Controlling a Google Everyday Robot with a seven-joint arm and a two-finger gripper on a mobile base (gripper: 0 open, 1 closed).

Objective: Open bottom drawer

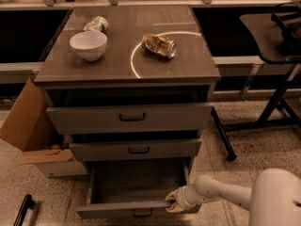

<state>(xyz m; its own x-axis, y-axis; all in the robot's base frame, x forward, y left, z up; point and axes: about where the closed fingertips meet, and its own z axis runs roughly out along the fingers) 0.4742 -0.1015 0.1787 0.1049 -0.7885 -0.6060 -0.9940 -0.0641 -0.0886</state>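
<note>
One cam only, so no 2nd view to share w/. It looks from high up in front of the bench (pixel 117 65), facing fwd & tilted steeply down: the top reads as a wide trapezoid, the drawer fronts foreshortened beneath. Range is close, approx: the bench fills the mid of frame from top edge nearly to bottom edge, and the bottom drawer (pixel 113 211) ends just above the lower edge. The white arm (pixel 221 192) enters at the lower-right corner, w/ the tool (pixel 170 202) at that drawer front's right end. Left margin catches a cardboard box (pixel 28 121), right margin a dark stand (pixel 270 41)
</note>
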